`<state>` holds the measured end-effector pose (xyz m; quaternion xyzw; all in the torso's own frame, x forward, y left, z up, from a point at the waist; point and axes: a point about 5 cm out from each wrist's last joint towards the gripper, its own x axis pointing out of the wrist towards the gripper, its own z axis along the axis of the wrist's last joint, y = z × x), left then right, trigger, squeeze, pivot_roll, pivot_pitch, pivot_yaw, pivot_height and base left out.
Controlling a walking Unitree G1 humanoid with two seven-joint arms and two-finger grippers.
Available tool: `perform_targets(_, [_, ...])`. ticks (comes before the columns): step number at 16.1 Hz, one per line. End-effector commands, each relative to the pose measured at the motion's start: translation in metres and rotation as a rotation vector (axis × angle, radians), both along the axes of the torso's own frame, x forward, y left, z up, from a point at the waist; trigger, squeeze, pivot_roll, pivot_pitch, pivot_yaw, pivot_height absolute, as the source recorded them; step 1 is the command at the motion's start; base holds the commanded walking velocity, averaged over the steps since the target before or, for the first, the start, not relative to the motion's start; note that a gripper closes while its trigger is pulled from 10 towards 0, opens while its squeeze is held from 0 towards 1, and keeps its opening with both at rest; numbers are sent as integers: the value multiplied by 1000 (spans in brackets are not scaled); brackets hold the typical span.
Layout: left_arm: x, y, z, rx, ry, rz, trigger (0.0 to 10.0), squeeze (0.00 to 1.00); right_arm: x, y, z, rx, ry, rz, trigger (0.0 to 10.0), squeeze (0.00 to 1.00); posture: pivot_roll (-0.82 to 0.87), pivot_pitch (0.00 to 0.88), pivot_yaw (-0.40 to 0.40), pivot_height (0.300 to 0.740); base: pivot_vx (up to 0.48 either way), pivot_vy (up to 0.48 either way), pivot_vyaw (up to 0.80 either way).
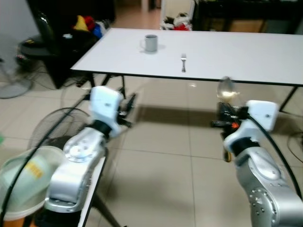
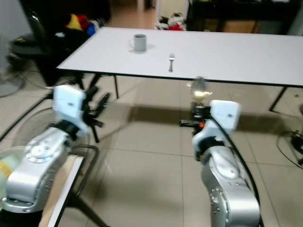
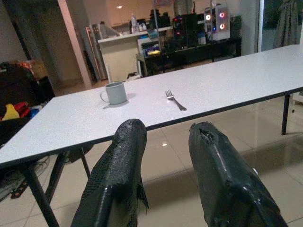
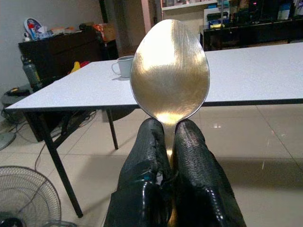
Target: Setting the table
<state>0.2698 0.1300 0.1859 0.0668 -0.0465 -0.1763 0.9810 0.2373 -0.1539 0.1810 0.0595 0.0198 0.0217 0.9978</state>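
A long white table [image 1: 246,56] stands ahead of me. On it sit a grey mug [image 1: 150,43] and a metal fork [image 1: 183,62] to the mug's right. My right gripper [image 1: 226,113] is shut on the handle of a metal spoon [image 4: 169,73], bowl upward, held in the air short of the table's near edge. The spoon's bowl [image 1: 226,88] glints above the fingers. My left gripper [image 1: 129,106] is raised on the left, also short of the table, open with nothing between its fingers [image 3: 118,175].
A floor fan [image 1: 57,127] stands low at my left. A pale green bowl [image 1: 23,182] rests on a stand by my left arm. Dark furniture and coloured items [image 1: 85,23] sit beyond the table's left end. Beige tiled floor [image 1: 165,161] lies between me and the table.
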Motion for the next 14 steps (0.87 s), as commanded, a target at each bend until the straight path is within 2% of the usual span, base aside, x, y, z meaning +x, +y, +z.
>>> perform_targets(1, [-1,-8,2,-10,-7,-25,10000,0,0,-7,-1,-29,16,-24,10000,0,73,0,42,740,375,0,0])
perform_targets(8, [-6,5,-11,-1,23,37,10000,0,0,-9,-16,-100,120,20,10000,0,76,0,22,740,373,0,0])
perform_targets(14, [-8,3,-12,7,20,24,10000,0,-1,-9,-17,-108,125,22,10000,0,72,0,25,740,373,0,0])
